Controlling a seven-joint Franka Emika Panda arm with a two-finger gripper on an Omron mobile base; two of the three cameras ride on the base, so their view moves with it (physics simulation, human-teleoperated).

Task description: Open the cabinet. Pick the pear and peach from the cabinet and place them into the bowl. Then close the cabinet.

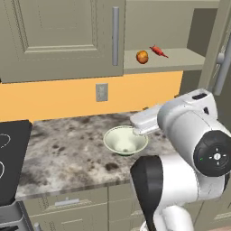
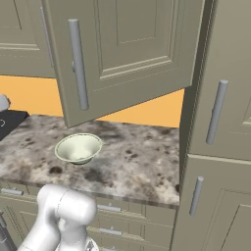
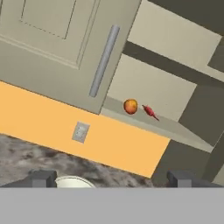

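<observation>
The cabinet point(image 1: 63, 36) has its right door swung open, and on its lower shelf point(image 1: 180, 58) the peach point(image 1: 142, 57) sits just beside a thin red pepper point(image 1: 158, 51), while the bowl point(image 1: 125, 140) stands empty on the bench point(image 1: 67, 153), partly hidden by the arm, below the wide-open gripper point(image 3: 111, 178).

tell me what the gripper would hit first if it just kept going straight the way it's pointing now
Probably the orange backsplash wall just below the open cabinet's shelf. The open gripper aims there in the hand view, with the peach slightly above that line. Depth is hard to judge, so it might reach the shelf edge instead.
</observation>
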